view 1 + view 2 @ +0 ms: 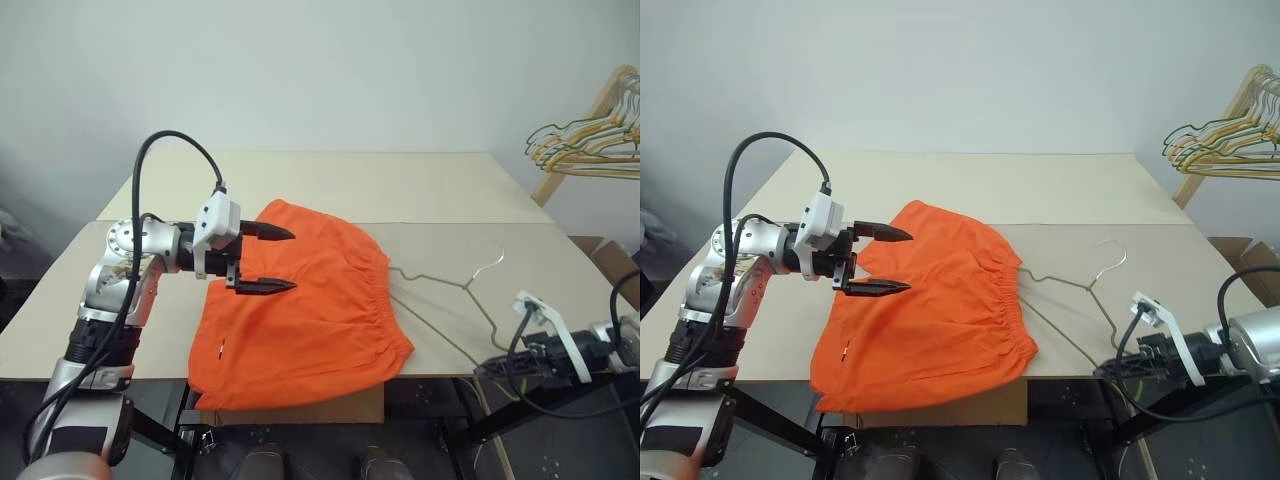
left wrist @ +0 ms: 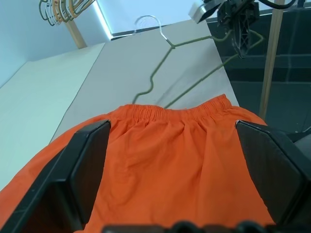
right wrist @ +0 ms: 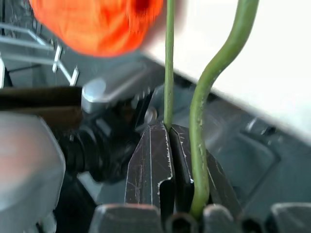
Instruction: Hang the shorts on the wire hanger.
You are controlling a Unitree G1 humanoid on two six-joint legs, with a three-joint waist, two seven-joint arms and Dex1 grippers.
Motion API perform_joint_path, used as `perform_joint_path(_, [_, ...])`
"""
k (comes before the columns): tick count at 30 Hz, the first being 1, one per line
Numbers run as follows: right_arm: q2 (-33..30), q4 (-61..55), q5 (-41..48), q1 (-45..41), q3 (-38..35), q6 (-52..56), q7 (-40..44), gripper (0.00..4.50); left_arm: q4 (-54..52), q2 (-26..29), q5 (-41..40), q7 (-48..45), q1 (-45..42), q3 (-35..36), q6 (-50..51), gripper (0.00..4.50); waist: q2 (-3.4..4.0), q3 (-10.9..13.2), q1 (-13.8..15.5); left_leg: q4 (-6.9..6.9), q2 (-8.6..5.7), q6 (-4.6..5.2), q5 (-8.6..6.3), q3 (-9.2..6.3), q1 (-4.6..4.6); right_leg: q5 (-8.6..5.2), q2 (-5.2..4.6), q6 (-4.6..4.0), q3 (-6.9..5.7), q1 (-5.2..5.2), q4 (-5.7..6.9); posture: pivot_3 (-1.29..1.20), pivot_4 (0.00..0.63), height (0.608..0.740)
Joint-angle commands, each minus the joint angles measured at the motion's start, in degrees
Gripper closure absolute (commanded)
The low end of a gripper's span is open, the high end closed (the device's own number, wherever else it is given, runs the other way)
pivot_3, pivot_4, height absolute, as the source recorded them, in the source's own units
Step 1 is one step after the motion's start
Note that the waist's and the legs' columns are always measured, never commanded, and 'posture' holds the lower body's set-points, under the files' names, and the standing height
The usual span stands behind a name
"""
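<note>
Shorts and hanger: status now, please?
Left claw open above shorts. Right claw shut on hanger wire at table edge. Nothing in the way.

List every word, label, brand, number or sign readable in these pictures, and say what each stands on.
No text can be read in any view.
The shorts carry a small white tag near the hem, too small to show any print.
The wire hanger, the left gripper, the table and the bunch of hangers at the wall show no markings.
</note>
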Motion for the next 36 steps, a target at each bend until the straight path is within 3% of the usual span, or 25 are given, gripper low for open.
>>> perform_joint_path(1, [3.11, 3.46, -0.94, -4.47, 0.45, 0.93, -2.6, 4.5, -0.34, 0.31, -0.22, 0.13, -0.87, 0.3, -0.96, 0.05, 0.0, 0.0, 0.07, 0.0, 0.02, 0.0, 0.0, -0.01, 0.0, 0.0, 0.03, 0.0, 0.0, 0.0, 0.0, 0.17, 0.0, 0.74])
perform_joint_path(8, [4.84, 4.76, -3.05, -6.8, 7.72, -2.78, 1.71, 4.5, -0.25, 1.09, -0.03, 0.22, -1.02, 0.56, -1.13, 0.05, 0.01, -0.01, 1.23, 0.0, 0.03, 0.01, -0.01, -0.09, -0.39, 0.19, 0.1, 0.29, -0.01, -0.25, -0.07, 0.2, 0.0, 0.74])
perform_joint_path(16, [12.01, 15.46, -5.36, -14.55, 5.9, -1.92, -4.32, 4.5, -0.78, 1.57, 0.01, 0.92, -0.5, 0.76, -1.06, 0.05, 0.01, -0.01, 2.01, 0.0, 0.09, 0.02, -0.01, -0.08, -0.34, 0.21, 0.2, 0.06, 0.02, -0.24, -0.1, 0.21, 0.0, 0.74])
perform_joint_path(24, [10.8, 11.59, -5.01, -13.37, 10.46, -3.8, 3.59, 4.5, 0.64, 1.03, 0.9, 1.98, -1.57, 0.34, -1.97, 0.05, 0.03, -0.01, 2.48, 0.0, 0.14, 0.02, -0.02, -0.1, -0.43, 0.3, 0.24, 0.19, -0.01, -0.28, -0.13, 0.21, 0.0, 0.74])
perform_joint_path(36, [13.56, 17.16, -9.17, -18.37, 14.81, -6.59, 7.9, 4.5, 1.68, 0.43, 1.85, 2.71, -2.54, 0.28, -3.17, 0.05, 0.03, -0.01, 2.3, 0.01, 0.17, 0.01, -0.01, -0.12, -0.38, 0.3, 0.31, 0.09, 0.0, -0.29, -0.05, 0.24, 0.0, 0.74])
